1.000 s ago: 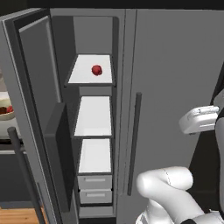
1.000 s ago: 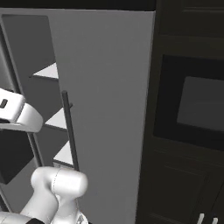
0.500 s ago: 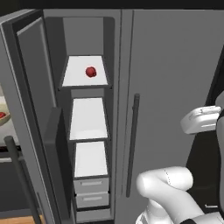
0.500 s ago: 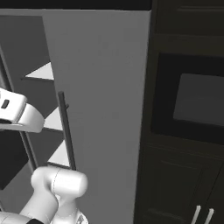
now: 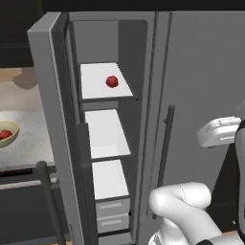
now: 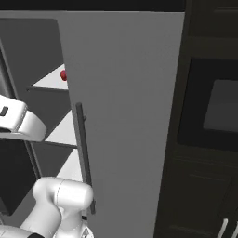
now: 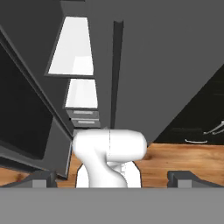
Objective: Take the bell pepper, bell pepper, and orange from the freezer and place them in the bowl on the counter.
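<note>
One small glossy red bell pepper [image 5: 112,82] sits on the top white shelf of the tall grey freezer [image 5: 106,136]. Left of the freezer, the shallow pale-yellow bowl [image 5: 13,135] holds red produce. With its gripper [image 7: 112,178] spread wide and empty, the arm's next job looks like reaching that shelf.

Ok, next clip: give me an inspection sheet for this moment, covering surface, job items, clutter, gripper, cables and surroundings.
Surface: counter at far left of the left base view, marbled, beyond the open freezer door.
Job items: one bell pepper alone on the top shelf of the freezer; a red item, apparently the other pepper, lies in the bowl on the counter. Orange: nothing seen.
Clutter: nothing seen; middle and lower freezer shelves bare, drawers shut.
Gripper: gripper open, holding nothing, pointing down over the robot's own base.
Cables: nothing seen.
Surroundings: closed fridge door with bar handle; dark wall oven to the right; wooden floor.
</note>
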